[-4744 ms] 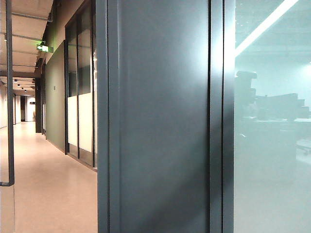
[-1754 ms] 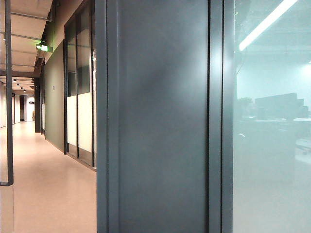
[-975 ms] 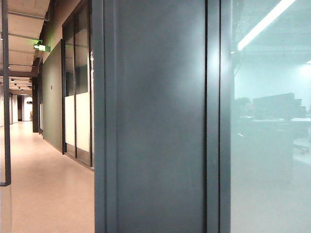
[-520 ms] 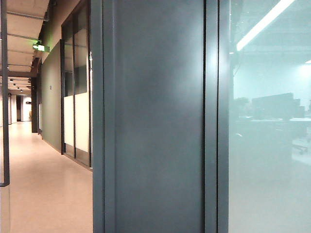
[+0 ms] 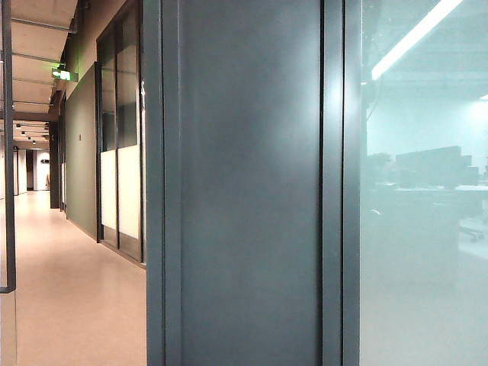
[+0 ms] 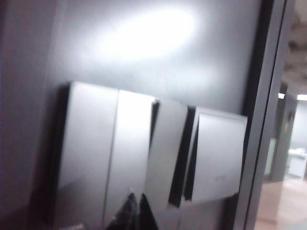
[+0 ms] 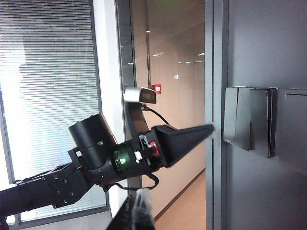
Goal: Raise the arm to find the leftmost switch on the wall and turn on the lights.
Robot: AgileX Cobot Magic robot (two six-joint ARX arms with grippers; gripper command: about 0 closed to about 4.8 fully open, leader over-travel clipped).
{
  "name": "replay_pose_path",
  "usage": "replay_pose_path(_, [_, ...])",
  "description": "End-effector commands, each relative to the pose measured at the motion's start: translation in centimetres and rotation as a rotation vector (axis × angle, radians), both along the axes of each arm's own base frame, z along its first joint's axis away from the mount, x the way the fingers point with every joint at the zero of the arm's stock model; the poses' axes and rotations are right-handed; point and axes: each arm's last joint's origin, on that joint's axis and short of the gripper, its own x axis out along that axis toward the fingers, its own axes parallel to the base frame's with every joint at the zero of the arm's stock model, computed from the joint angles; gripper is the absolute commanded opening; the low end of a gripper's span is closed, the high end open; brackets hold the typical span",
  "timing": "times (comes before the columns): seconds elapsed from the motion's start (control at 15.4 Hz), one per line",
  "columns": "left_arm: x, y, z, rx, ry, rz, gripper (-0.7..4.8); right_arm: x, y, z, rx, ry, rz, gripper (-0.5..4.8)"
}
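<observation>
The step in hand looks like the press itself. In the right wrist view the left pincer point(image 7: 211, 128) shows as one closed-looking dark wedge, holding nothing, its tip just beside the outer edge of the switch plate point(image 7: 249, 117) on the dark wall point(image 7: 254, 43). The left wrist view shows four rockers; the leftmost switch point(image 6: 88, 153) sits nearest the plate's edge. Next, I judge, a short push onto that rocker.

Contact is hard to make out. The right pincer point(image 7: 136, 211) shows only as blurred tips; I cannot tell its opening. The exterior view shows neither arm nor switches.
</observation>
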Motion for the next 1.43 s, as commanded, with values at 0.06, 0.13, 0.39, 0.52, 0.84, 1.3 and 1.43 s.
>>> replay_pose_path(0.06, [0.0,0.1,0.0,0.028,-0.002,0.049,-0.06,-0.2,0.0,0.1,0.0,-0.009,0.003,-0.01])
replay_pose_path(0.13, [0.0,0.1,-0.1,0.035,-0.003,0.064,-0.06,-0.2,0.0,0.1,0.0,-0.01,0.003,-0.01])
replay_pose_path(0.39, [0.5,0.0,-0.4,0.045,0.003,0.125,-0.06,-0.3,0.0,0.1,-0.009,-0.01,0.015,-0.01])
replay_pose_path(0.52, [1.4,-0.4,-1.1,0.055,0.018,0.124,-0.06,-0.3,0.0,0.1,-0.01,-0.007,0.019,-0.01])
replay_pose_path(0.84, [2.2,-0.8,-1.6,0.049,0.032,0.15,-0.06,-0.6,0.0,0.1,-0.015,0.003,0.025,-0.01])
replay_pose_path(1.3, [2.0,-0.6,-1.2,0.019,0.001,0.166,-0.06,-0.6,0.0,0.1,-0.02,0.001,0.031,-0.01])
replay_pose_path(1.43, [2.0,-0.4,-0.9,-0.009,-0.016,0.2,-0.06,-0.6,0.0,0.1,-0.022,0.004,0.033,-0.01])
